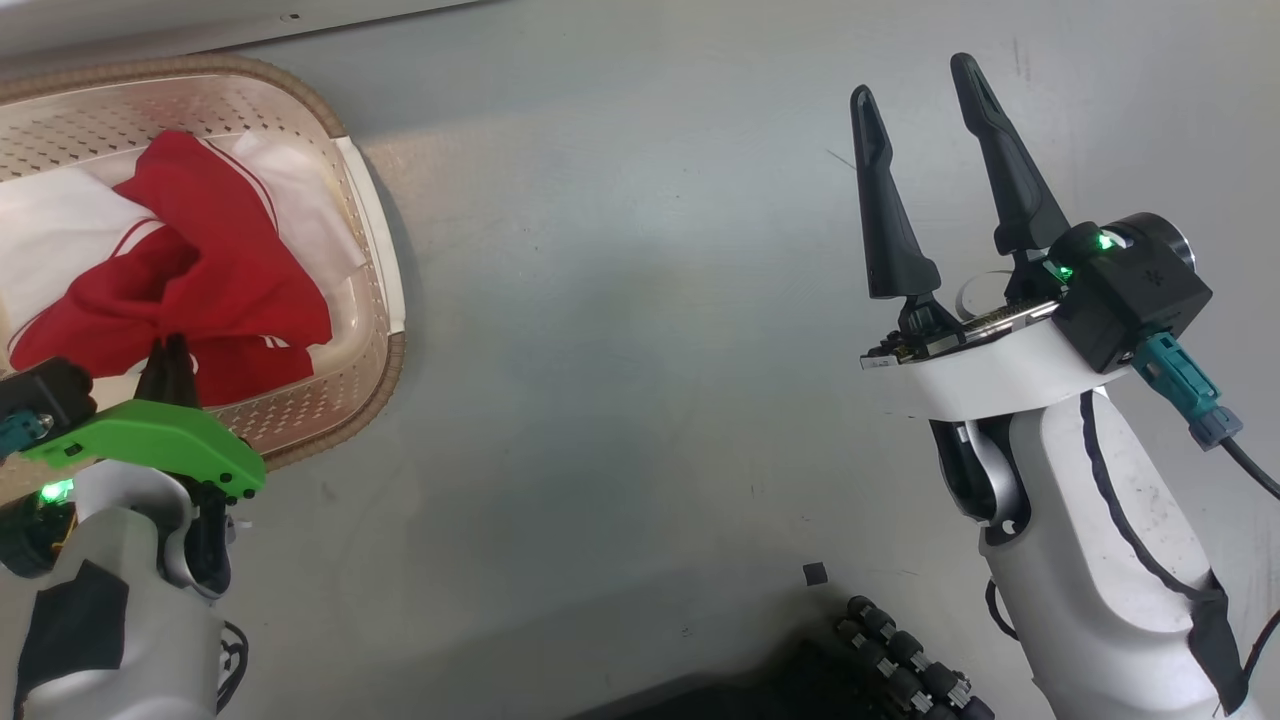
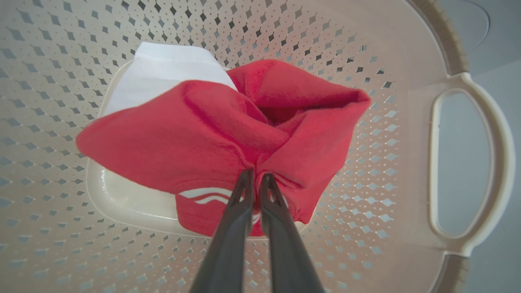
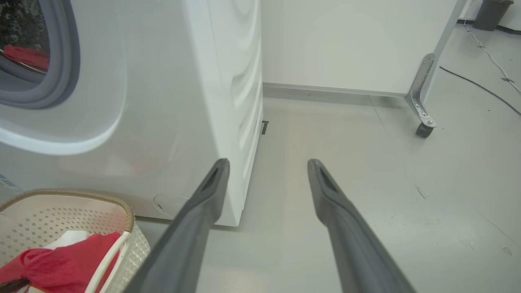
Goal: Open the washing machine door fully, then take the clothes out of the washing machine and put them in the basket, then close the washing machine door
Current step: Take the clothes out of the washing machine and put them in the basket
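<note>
The cream basket [image 1: 385,250] sits on the floor at the upper left, holding red clothes [image 1: 215,280] with white panels. My left gripper [image 1: 172,358] reaches into it from below. In the left wrist view its fingers [image 2: 244,191] are shut on a fold of the red garment [image 2: 195,134], which lies over a white piece [image 2: 163,69] inside the basket [image 2: 366,203]. My right gripper [image 1: 913,80] hangs open over bare floor with nothing in it [image 3: 267,162]. The white washing machine [image 3: 171,101] stands behind the basket [image 3: 81,203]; its porthole shows another red garment [image 3: 24,55] inside. The door is out of view.
A metal frame leg on a caster [image 3: 423,130] stands to the right of the machine, before a white wall [image 3: 346,40]. A cable [image 3: 488,57] runs over the grey floor [image 3: 407,203] and a dark bin [image 3: 490,12] stands at the far right. My dark base [image 1: 900,670] shows below.
</note>
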